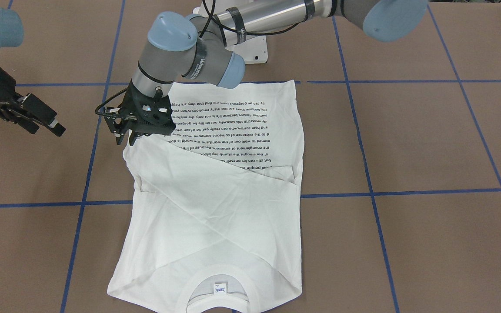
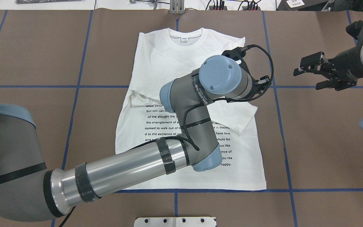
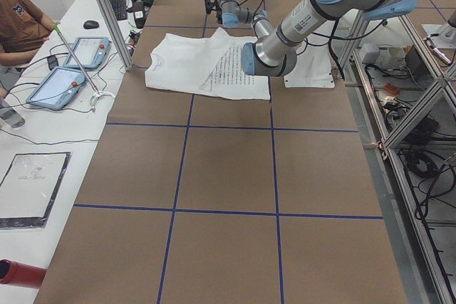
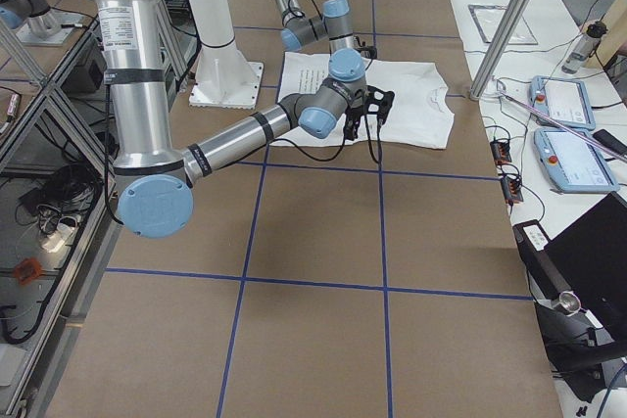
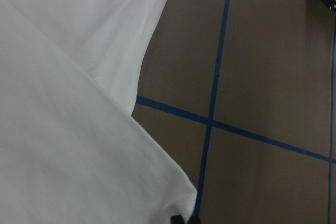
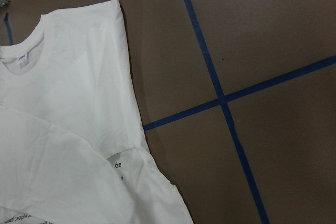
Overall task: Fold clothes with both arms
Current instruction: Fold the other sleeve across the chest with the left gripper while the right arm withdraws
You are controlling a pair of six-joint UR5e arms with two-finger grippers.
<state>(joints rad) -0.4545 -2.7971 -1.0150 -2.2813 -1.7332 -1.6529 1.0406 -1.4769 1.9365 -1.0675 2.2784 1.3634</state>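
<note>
Shirt (image 2: 169, 63) long axis runs near-to-far, neck far. L gripper (image 1: 125, 140) at folded sleeve cuff (image 1: 132, 153), gripping fabric. R gripper (image 2: 306, 78) jaws apart, empty, well off to side.

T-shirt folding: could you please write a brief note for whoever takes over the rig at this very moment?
Left pincer: over the edge of the T-shirt, by a sleeve cuff; nearly shut.
Right pincer: open, empty, off to the side.
T-shirt flat on the table, print up, collar away from the robot.
Done: both sleeves crossed over the chest.
Left: probably folding the body.
</note>
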